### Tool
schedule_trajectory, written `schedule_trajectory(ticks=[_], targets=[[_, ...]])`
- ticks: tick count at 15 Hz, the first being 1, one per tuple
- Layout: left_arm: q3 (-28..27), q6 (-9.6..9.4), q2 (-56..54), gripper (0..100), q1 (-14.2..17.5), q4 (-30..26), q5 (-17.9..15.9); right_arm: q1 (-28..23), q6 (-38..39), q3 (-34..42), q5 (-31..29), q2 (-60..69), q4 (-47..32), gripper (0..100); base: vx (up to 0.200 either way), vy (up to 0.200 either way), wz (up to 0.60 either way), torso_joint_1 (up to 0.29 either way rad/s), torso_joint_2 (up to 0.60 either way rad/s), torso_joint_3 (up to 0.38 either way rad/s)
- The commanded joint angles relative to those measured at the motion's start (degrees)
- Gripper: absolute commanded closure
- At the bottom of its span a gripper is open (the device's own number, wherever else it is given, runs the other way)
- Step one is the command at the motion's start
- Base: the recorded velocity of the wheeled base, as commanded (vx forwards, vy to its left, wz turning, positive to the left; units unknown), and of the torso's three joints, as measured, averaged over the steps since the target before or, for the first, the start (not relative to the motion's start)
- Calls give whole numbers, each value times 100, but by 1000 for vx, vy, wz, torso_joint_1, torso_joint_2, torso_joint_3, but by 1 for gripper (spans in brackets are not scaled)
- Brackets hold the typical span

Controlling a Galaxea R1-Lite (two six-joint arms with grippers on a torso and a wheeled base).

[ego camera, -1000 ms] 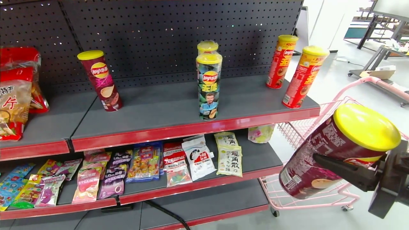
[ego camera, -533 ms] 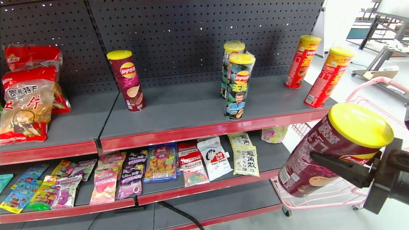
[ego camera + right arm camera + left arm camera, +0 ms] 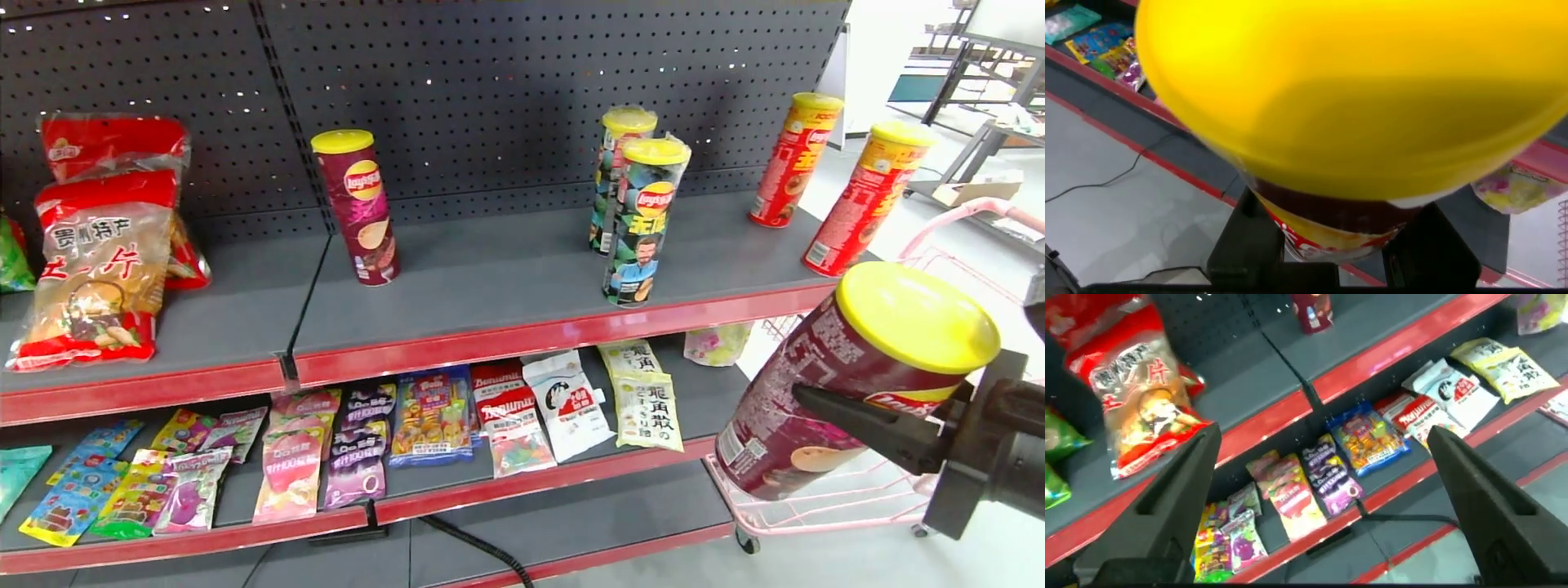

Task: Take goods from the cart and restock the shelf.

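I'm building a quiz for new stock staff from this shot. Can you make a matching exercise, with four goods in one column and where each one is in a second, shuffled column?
Goods
1. tilted maroon chip can
2. blue-green chip cans
3. red chip cans
4. big red snack bag

Places
A. right end of the upper shelf
B. left section of the upper shelf
C. clamped in the right gripper
D. middle of the upper shelf, one behind the other

Pairs: 1-C, 2-D, 3-A, 4-B
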State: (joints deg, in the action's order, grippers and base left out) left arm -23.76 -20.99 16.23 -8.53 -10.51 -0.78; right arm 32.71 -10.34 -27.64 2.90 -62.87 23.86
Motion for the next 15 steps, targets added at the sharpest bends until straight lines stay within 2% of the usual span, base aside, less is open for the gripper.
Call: schedule_trajectory(ticks=[1,4,6,14,15], targets=[[12,-1,-5,0,1,5,-1,-10,-3,-5,9,-41,14,100,0,0,600,-17,-2,2],[3,-1,-5,0,1,5,-1,-10,5,21,9,-41,23,100,0,0,600,9,2,-1],[12,-1,-5,0,1,5,-1,-36,5,30,9,-41,23,100,0,0,0,0,0,0],[47,-1,-41,0,1,5,8,-89,14,109,9,20,40,100,0,200,0,2,1,2],[56,-1,-41,0,1,5,8,-142,32,101,9,29,40,100,0,0,0,0,0,0]])
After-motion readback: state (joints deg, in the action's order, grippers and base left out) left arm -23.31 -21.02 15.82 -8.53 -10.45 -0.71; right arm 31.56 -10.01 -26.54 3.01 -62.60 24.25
